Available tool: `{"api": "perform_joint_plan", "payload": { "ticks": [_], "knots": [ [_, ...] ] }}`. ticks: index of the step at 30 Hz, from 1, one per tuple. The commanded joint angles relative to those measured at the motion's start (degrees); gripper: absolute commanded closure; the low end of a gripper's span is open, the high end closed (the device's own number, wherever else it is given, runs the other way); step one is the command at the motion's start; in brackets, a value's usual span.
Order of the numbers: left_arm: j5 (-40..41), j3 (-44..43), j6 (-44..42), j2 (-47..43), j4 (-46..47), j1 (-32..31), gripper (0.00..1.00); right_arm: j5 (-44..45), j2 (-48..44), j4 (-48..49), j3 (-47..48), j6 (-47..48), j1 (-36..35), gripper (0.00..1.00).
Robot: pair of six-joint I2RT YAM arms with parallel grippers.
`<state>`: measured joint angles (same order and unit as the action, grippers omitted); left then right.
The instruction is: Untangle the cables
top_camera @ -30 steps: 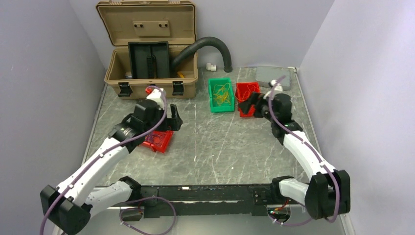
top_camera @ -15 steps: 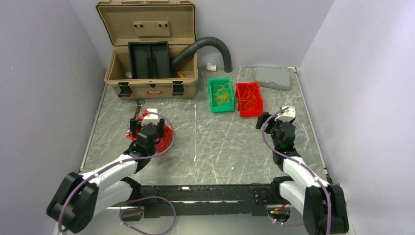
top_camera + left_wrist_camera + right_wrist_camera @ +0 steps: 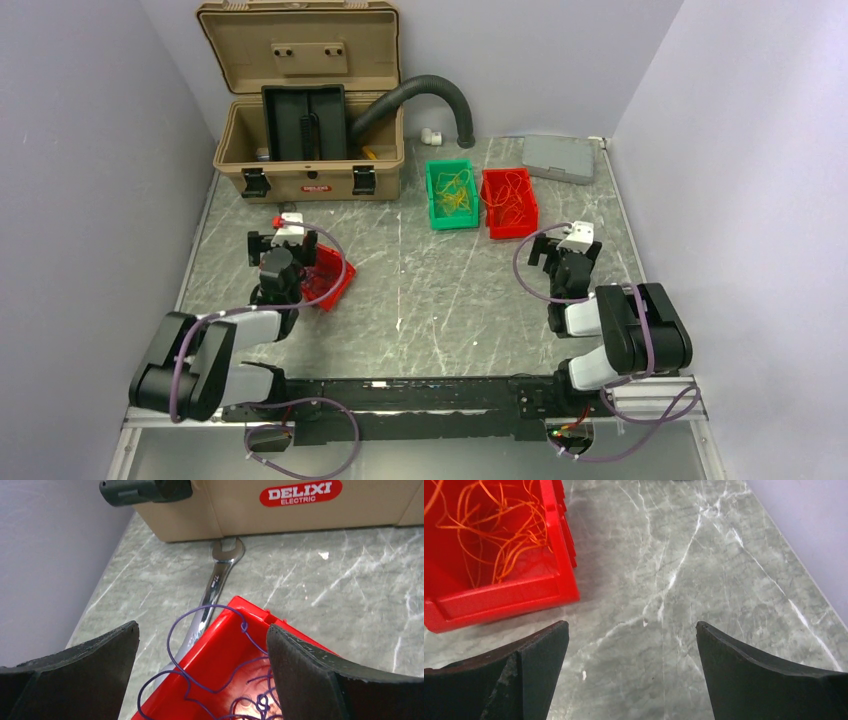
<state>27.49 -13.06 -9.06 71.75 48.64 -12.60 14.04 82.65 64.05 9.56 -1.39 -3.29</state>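
- Found left tool (image 3: 201,627) spread to full width with nothing between the pads, poised over the near red bin (image 3: 220,652).
- Found right tool (image 3: 631,625) likewise spread and empty, over bare worktop (image 3: 704,570) just beside the far red bin (image 3: 499,600).
- Logged cables in three lots:
  - purple cables (image 3: 243,628) in the near red bin, one loop arching above its rim
  - orange cables (image 3: 509,540) heaped loose inside the far red bin
  - yellow cables (image 3: 452,190) in the green bin (image 3: 450,222), which sat against the far red one
- Noted every strand hair-thin, kinked and curling, crossing its neighbours with no clear free end on show.
- Judged them near weightless, limp yet a little springy, apt to snag each other and drag the whole clump along, and thin enough to slide out of a loose pinch.
- Judged the raised purple loop at the rim the best hold for the left tool: single strand, clear of the tangle.
- Spotted wrench (image 3: 215,587) flat on the worktop beyond the near red bin, head near the tan toolbox (image 3: 300,510).
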Motion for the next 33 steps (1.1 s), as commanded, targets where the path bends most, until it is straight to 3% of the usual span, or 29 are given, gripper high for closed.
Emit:
{"api": "perform_joint_plan", "payload": {
  "ticks": [1,3,10,12,14,15,16,18,19,25,33],
  "knots": [
    [-2.2,0.0,-2.3,3.8,13.8,2.1,0.01,-0.1,1.1,3.9,1.9,0.4,0.4,0.0],
    [-4.8,-1.6,-0.4,2.5,7.7,3.5,0.01,2.1,2.3,3.0,3.2,0.3,0.2,0.0],
    [-6.1,0.0,-0.4,3.1,12.0,4.2,0.01,1.7,2.5,2.9,3.5,0.3,0.3,0.0],
    [-10.2,1.7,0.7,2.3,13.4,6.0,0.01,1.6,2.2,1.9,3.7,0.1,0.3,0.0],
    [-19.6,4.4,1.7,3.3,16.7,9.5,0.04,1.7,2.3,2.6,3.5,0.1,0.4,0.0],
    [-23.3,6.0,0.6,5.3,23.4,10.7,0.07,1.6,2.3,2.1,3.6,0.1,0.4,0.0],
    [-22.8,6.6,0.6,6.0,25.9,10.8,0.07,1.6,2.4,2.5,3.6,0.2,0.4,0.0],
    [-17.2,4.3,4.2,3.6,17.5,10.8,0.12,1.7,2.3,2.3,3.6,0.1,0.4,0.0],
    [-14.4,2.8,5.2,4.3,15.3,10.9,0.01,1.6,2.4,2.6,3.5,0.2,0.4,0.0],
    [-9.6,1.2,5.9,6.2,16.1,10.9,0.01,1.6,2.4,2.5,3.5,0.2,0.3,0.0],
    [-17.0,0.6,4.5,5.4,12.7,11.4,0.0,1.6,2.3,2.5,3.5,0.1,0.4,0.0]
  ]
}}
